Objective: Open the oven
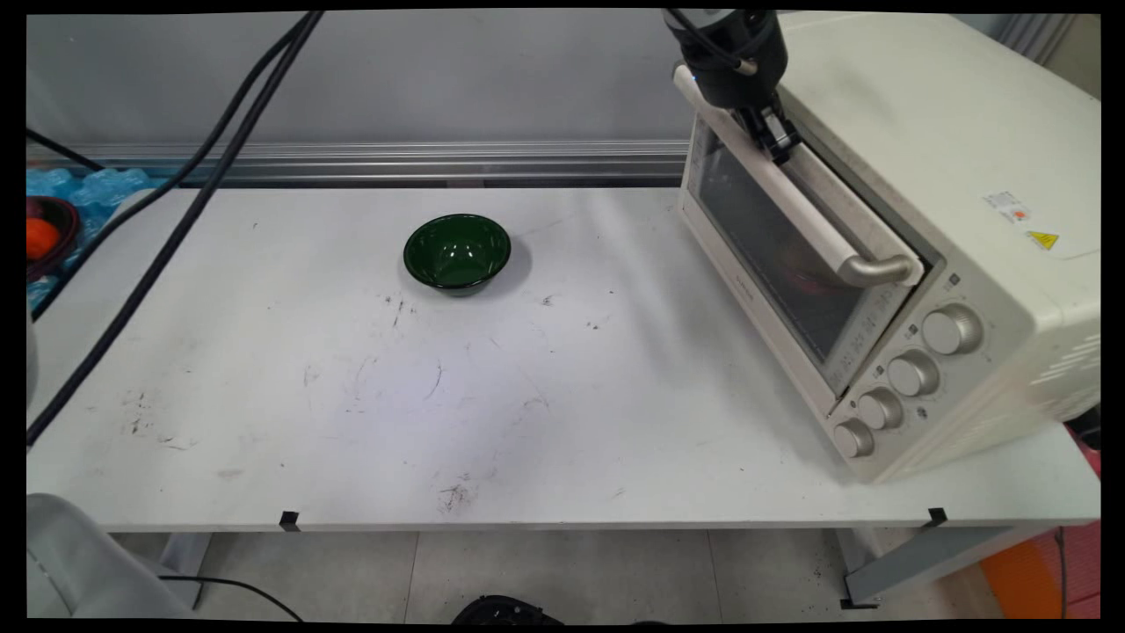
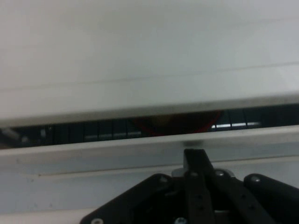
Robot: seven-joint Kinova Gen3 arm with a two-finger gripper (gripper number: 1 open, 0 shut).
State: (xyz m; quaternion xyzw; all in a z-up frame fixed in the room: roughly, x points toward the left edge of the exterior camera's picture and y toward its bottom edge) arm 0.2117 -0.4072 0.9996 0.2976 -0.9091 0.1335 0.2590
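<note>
White table before grey wall; oven at right end, bowl well apart to left; gripper at door's top edge behind handle, whose long axis runs along door; fingers pressed together, clamping nothing; door ajar, gap showing rack, something red inside.

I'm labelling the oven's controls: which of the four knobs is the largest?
The top knob on the oven, nearest the door handle's end; the three below it are smaller, down to the bottom one.

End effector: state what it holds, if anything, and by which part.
The end effector holds nothing. It is closed, its tips at the top edge of the toaster oven's door, behind the handle.
</note>
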